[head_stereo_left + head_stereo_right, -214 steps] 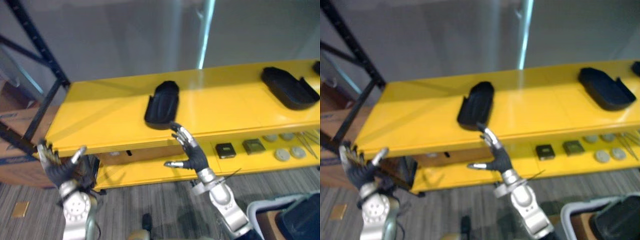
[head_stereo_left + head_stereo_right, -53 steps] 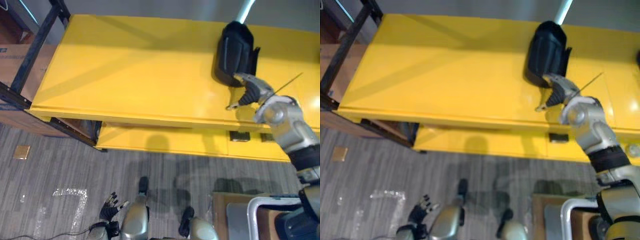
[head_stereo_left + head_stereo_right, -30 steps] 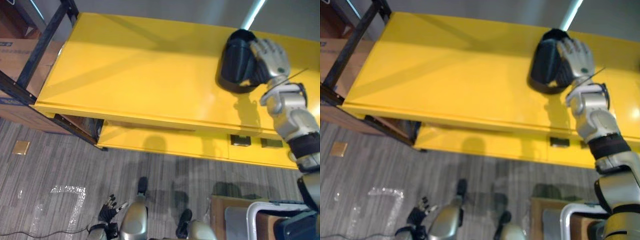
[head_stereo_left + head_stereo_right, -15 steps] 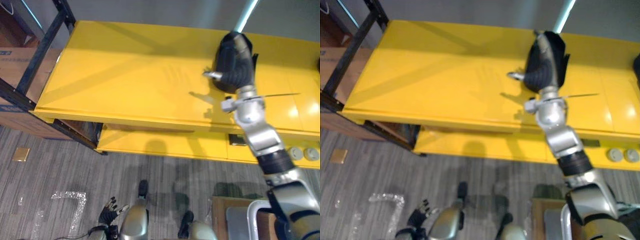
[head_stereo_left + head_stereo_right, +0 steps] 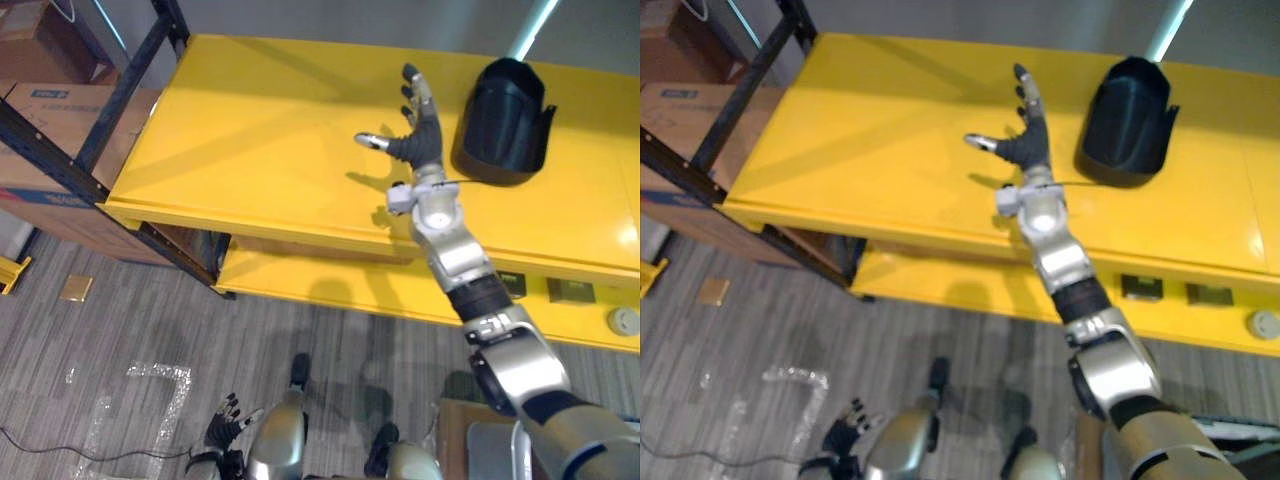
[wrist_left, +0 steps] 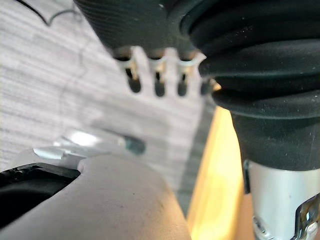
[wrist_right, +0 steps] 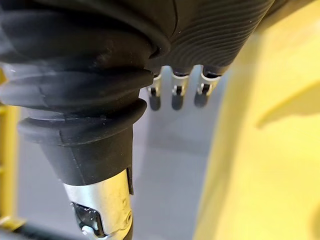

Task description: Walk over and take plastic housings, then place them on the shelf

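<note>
Right hand [image 5: 420, 147], fingers spread, released, over the shelf [image 5: 250, 130] near its front edge; bare top runs to 9 o'clock. Housing [image 5: 503, 120] sits at hand's 3 o'clock, apart. Left hand [image 5: 226, 433] low, released

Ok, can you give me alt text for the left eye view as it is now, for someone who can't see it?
The right hand is open, fingers straight, over the yellow shelf, beside and clear of a black housing that sits on that shelf. The left hand hangs open, low over the floor.
</note>
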Robot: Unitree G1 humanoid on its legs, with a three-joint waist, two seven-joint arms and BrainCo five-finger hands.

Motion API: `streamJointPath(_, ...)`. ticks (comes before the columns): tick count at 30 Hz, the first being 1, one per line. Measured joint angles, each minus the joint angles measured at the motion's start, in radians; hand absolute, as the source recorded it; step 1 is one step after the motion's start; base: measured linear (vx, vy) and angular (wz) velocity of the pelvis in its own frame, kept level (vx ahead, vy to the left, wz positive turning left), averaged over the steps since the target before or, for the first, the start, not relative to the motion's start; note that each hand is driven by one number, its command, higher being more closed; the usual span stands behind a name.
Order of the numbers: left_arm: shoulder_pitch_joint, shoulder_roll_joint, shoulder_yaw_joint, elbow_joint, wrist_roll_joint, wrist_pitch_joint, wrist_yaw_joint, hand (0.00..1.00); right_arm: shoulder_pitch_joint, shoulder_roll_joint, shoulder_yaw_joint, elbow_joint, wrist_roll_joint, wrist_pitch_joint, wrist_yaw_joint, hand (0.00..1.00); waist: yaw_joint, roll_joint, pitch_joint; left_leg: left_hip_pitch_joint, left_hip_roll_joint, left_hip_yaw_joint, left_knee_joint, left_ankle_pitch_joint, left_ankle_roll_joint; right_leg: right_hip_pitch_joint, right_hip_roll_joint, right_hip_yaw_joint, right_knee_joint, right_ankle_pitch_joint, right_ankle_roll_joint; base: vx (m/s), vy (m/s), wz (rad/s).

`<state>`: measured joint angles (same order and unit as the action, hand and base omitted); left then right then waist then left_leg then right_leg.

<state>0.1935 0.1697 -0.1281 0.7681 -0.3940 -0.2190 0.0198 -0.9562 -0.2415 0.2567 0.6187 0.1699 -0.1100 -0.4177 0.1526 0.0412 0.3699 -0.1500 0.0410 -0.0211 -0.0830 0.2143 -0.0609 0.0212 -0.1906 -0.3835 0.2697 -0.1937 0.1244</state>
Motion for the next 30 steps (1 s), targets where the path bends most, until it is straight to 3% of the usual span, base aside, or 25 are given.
streamJointPath(4,-0.007,-0.016,-0.004,0.000,-0.017,-0.022,0.001,0.00,-0.050,0.003,-0.057,0.070,0.026,-0.003,-0.085,0.00,0.000,0.029,0.037,-0.003,0.001,0.000,0.000,0.001,-0.001,-0.006,0.000,0.000,0.006,-0.002,-0.001,0.00,0.000,0.00)
streamJointPath(11,-0.010,-0.022,-0.019,0.001,-0.050,-0.040,0.007,0.00,-0.098,0.003,-0.088,0.183,0.007,-0.018,-0.175,0.00,0.000,0.048,0.060,-0.012,-0.002,-0.005,0.000,0.004,-0.006,-0.035,-0.012,0.000,0.057,-0.033,-0.005,0.01,-0.036,0.02)
streamJointPath(15,-0.025,-0.022,-0.045,0.003,-0.069,-0.040,0.007,0.00,-0.130,-0.020,-0.119,0.197,0.004,-0.043,-0.198,0.00,0.000,0.069,0.074,-0.028,-0.004,-0.020,0.000,0.007,-0.010,-0.052,-0.017,-0.010,0.080,-0.047,-0.005,-0.01,-0.038,0.09)
streamJointPath(30,-0.033,-0.022,-0.052,0.008,-0.069,-0.041,0.003,0.00,-0.148,-0.037,-0.119,0.226,-0.027,-0.053,-0.216,0.00,-0.001,0.079,0.082,-0.023,-0.002,-0.022,0.000,0.011,-0.015,-0.055,-0.021,-0.012,0.107,-0.062,-0.012,0.00,-0.029,0.01)
